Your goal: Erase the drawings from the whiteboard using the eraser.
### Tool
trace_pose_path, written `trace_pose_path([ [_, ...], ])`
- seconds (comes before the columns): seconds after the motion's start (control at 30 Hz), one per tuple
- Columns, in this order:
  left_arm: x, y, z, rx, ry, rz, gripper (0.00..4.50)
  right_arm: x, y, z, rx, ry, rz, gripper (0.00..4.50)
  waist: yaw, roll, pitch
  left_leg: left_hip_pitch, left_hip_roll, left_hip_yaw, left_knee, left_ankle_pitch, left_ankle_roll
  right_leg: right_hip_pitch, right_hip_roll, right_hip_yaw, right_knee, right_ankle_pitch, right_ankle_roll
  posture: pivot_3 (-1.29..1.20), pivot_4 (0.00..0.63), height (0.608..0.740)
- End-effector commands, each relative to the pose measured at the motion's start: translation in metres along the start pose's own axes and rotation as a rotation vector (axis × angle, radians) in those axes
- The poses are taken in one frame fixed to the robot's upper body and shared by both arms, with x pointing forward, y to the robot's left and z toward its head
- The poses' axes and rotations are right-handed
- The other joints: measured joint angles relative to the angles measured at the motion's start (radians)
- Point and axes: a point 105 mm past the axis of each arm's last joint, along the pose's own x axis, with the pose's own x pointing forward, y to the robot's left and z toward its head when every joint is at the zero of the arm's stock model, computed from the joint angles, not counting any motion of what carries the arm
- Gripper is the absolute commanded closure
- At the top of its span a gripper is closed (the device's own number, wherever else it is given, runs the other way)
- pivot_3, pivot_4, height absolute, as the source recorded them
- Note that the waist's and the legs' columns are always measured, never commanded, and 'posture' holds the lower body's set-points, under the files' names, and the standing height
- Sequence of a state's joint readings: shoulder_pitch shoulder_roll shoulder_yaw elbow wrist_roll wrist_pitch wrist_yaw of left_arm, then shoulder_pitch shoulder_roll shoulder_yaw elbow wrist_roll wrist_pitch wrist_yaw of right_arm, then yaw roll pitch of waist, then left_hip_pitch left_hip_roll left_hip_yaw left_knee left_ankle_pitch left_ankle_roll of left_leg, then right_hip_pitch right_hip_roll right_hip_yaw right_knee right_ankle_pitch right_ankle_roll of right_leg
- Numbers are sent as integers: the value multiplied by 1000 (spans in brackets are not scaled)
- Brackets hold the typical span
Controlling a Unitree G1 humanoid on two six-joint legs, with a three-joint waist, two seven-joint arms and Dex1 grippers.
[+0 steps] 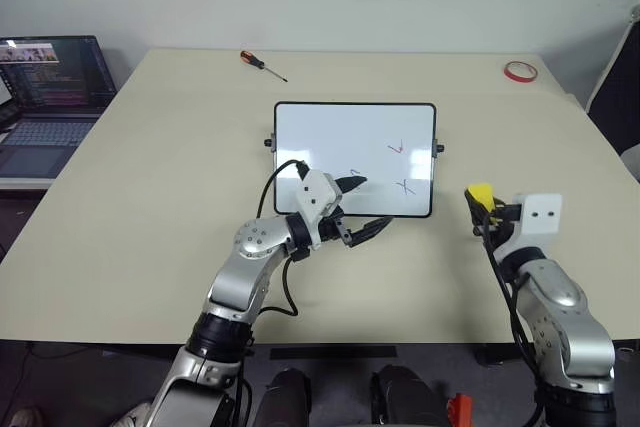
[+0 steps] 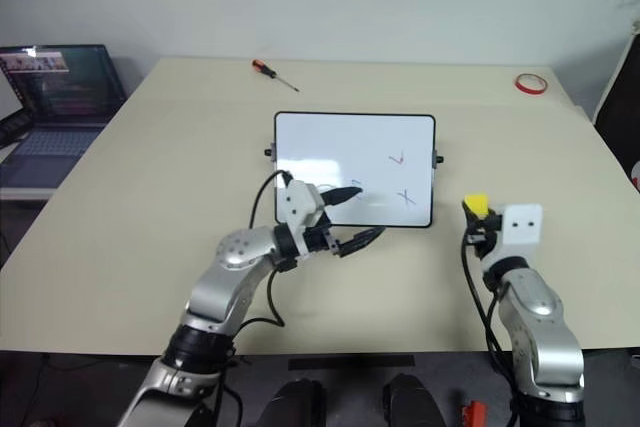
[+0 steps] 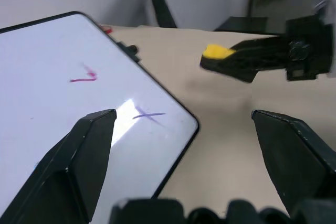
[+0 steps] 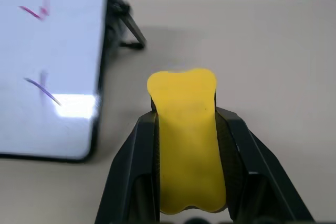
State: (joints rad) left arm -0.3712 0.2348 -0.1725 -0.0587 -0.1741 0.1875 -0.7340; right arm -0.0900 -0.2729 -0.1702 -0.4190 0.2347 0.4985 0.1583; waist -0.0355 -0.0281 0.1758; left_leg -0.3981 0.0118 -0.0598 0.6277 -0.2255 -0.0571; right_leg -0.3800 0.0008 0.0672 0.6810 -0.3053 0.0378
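The whiteboard (image 1: 340, 137) stands tilted on the middle of the table, black-framed. On its right half are the drawings: a red tick (image 1: 397, 150), a blue cross (image 1: 405, 187) and a small blue squiggle (image 1: 354, 172). My left gripper (image 1: 372, 203) is open and hovers over the board's near edge, pointing right; its wrist view has the cross (image 3: 148, 115) between the fingers. My right gripper (image 1: 480, 203) is shut on the yellow eraser (image 4: 185, 124), held above the table just right of the board's near right corner.
A laptop (image 1: 50, 87) stands open off the table's far left. An orange-handled screwdriver (image 1: 262, 63) lies behind the board. A red tape ring (image 1: 520, 71) sits at the far right corner. Bare beige table (image 1: 150, 197) surrounds the board.
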Motion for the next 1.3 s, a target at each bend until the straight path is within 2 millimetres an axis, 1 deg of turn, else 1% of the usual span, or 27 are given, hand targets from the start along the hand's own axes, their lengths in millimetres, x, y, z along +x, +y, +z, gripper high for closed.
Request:
trace_pose_path([
  [0.03,-9,9,9,60,-39,122,0,9,12,30,-66,-132,76,3399,2,0,0,0,0,0,0,0,0,0,0,0,0,0,0,0,150,740],
  [0.17,-15,9,-1,55,-41,218,0,24,28,36,-133,-164,143,3399,4,0,0,0,0,-1,0,0,0,0,-1,0,0,2,-4,0,150,740],
  [0.3,-17,12,-7,38,-44,285,0,42,46,42,-125,-203,189,3399,4,0,0,0,0,-1,0,0,0,0,-1,0,0,2,-4,0,150,740],
  [0.4,-16,11,-10,32,-43,289,0,57,59,49,-110,-234,218,3399,2,0,0,0,0,0,0,0,0,0,-1,-1,0,3,-4,0,150,740],
  [0.53,-16,10,-12,35,-40,286,0,70,72,55,-102,-264,246,3399,3,0,0,0,0,-1,0,0,0,0,-1,-2,0,3,-4,0,150,740],
  [0.6,-16,11,-12,37,-38,284,0,81,79,58,-72,-264,242,3399,2,0,0,0,0,-1,0,0,0,0,-1,-2,0,3,-4,0,150,740],
  [0.7,-15,11,-11,42,-41,283,0,90,86,60,-93,-257,231,3399,3,0,0,0,0,0,0,0,0,0,-1,-2,1,3,-4,0,150,740],
  [0.8,-13,10,-9,46,-46,278,0,95,89,53,-133,-222,223,3399,3,0,0,0,0,-1,0,0,0,0,-2,-2,1,3,-4,0,150,740],
  [0.93,-11,7,-8,60,-47,257,0,96,91,28,-218,-121,242,3399,4,0,0,-1,-1,-1,0,0,0,0,-2,-2,1,3,-4,0,150,740],
  [1.03,-9,7,-8,64,-50,250,0,94,88,21,-231,-92,230,3399,3,0,0,0,-1,-1,0,0,0,0,-2,-2,1,3,-4,0,150,740],
  [1.23,-5,5,-7,58,-58,238,0,88,76,13,-280,-49,204,3399,5,0,0,0,-1,-2,0,0,0,1,-2,-3,1,3,-4,0,150,740],
  [1.3,-3,3,-7,51,-61,232,0,83,62,9,-304,-26,169,3399,7,0,0,0,-1,-2,0,0,0,1,-2,-3,1,3,-4,0,150,740],
])
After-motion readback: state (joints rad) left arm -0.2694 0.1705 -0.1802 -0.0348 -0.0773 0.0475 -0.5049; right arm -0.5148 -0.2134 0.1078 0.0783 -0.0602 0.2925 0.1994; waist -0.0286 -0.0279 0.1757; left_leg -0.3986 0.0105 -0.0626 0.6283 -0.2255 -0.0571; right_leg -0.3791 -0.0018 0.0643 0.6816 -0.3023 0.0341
